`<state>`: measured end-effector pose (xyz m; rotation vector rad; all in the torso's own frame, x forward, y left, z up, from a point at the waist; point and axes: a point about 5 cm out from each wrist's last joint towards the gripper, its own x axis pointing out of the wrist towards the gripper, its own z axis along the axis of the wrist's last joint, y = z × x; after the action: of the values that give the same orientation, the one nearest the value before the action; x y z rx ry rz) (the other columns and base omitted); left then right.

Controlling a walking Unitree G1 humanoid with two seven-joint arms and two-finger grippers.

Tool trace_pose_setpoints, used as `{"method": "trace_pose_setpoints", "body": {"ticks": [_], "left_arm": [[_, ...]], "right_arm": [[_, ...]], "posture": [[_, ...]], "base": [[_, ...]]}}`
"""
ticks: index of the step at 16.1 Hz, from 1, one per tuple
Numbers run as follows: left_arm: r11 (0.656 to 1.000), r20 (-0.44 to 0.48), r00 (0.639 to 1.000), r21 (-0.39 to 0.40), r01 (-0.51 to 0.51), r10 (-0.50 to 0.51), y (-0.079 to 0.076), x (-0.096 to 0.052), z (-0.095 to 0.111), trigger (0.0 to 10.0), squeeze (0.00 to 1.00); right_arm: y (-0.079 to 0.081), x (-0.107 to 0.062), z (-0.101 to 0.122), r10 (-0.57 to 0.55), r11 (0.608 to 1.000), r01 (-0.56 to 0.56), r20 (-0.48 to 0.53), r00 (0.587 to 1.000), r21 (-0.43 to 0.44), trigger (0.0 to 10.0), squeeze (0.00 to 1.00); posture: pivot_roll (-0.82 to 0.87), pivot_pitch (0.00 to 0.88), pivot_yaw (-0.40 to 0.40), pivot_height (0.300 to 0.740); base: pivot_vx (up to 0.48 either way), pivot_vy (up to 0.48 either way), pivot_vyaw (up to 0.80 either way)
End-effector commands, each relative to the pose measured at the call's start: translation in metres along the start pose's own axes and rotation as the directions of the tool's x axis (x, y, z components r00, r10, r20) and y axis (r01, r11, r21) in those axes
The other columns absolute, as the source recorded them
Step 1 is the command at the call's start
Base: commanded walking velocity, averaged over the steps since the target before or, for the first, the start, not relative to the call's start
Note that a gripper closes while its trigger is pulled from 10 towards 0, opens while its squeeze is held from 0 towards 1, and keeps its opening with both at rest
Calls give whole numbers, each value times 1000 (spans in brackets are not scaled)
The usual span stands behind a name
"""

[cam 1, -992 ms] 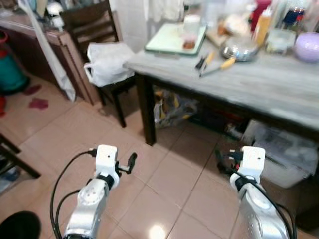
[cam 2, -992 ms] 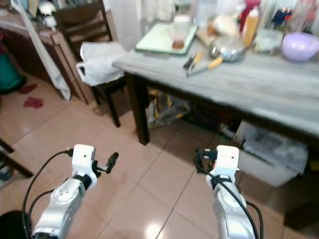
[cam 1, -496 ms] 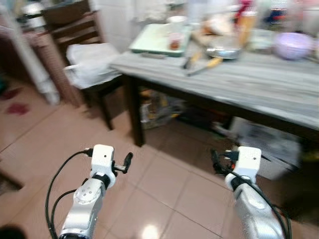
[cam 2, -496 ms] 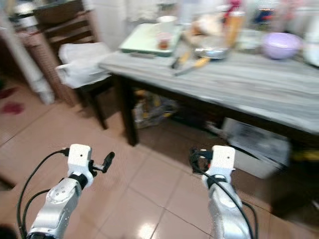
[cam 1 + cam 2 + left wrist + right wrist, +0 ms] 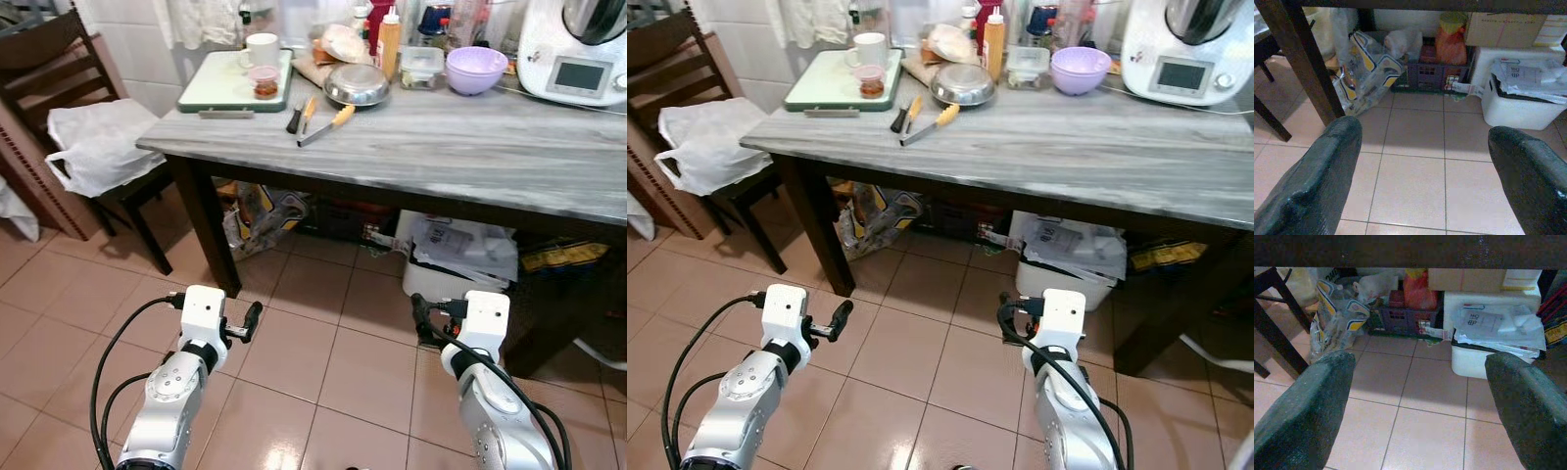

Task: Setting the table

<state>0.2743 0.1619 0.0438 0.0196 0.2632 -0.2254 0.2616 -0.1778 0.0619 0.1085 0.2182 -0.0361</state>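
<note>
Head views: a tiled kitchen floor (image 5: 323, 372) runs under a grey wood-grain worktop (image 5: 460, 147) on dark legs, with a dark wooden chair (image 5: 59, 78) carrying a white plastic bag (image 5: 93, 147) on our left. On the worktop we see the table things: a pale green tray (image 5: 220, 90) holding a white mug (image 5: 261, 49), a steel bowl (image 5: 357, 85), yellow-handled knives (image 5: 325, 121), a lilac plastic bowl (image 5: 476, 70) and a white kitchen machine (image 5: 578, 49). Both arms are held low over the floor, well short of the worktop.

Left wrist view: the left end effector (image 5: 1425, 161) has its fingers spread wide, empty, facing bags and a purple crate (image 5: 1430, 73) under the worktop.

Right wrist view: the right end effector (image 5: 1418, 391) is likewise spread and empty; a white storage bin (image 5: 1488, 352) of papers is clearer here than from above.

We judge the risk to be raising the arms too near, so they strike the worktop's edge.
</note>
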Motion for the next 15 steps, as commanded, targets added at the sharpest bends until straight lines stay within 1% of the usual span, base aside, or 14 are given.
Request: {"method": "trace_pose_setpoints", "body": {"ticks": [1, 6, 8, 11, 12, 13, 15], "left_arm": [[1000, -6, 1000, 10, 1, -1, 2, -1, 0, 10000, 0], [1000, 1, 1000, 4, 0, 0, 3, -1, 2, 10000, 0], [1000, -1, 1000, 2, 0, 0, 2, -2, 1, 10000, 0], [999, -4, 1000, -39, -30, 30, 4, -3, -1, 10000, 0], [999, -6, 999, -33, -32, 32, 4, -3, -2, 10000, 0], [998, -3, 999, -56, -32, 32, 3, -3, -2, 10000, 0], [998, -10, 999, -45, -33, 33, 4, -3, -2, 10000, 0]], "right_arm": [[2, 0, 1, 3, 1000, -3, -1, 1000, 0, 10000, 0], [2, 1, 1, 2, 1000, -2, 2, 1000, 1, 10000, 0], [2, 1, 1, 1, 1000, -1, 5, 1000, 0, 10000, 0], [2, 0, 0, 3, 1000, -3, 2, 1000, 0, 10000, 0], [2, 0, 0, 3, 1000, -3, 2, 1000, 0, 10000, 0], [2, 0, 1, 4, 1000, -4, 3, 1000, -1, 10000, 0], [2, 1, 1, 4, 1000, -4, 3, 1000, -2, 10000, 0]], "posture": [[-31, 63, 51, 740], [-29, 59, 53, 740], [-27, 61, 53, 740], [-27, 64, 49, 740], [-27, 64, 49, 740], [-25, 66, 47, 740], [-25, 66, 47, 740]], "base": [[0, 0, -788], [0, 0, -781], [0, 0, 0], [0, 0, 0], [0, 0, 0], [0, 0, 0], [0, 0, 0]]}}
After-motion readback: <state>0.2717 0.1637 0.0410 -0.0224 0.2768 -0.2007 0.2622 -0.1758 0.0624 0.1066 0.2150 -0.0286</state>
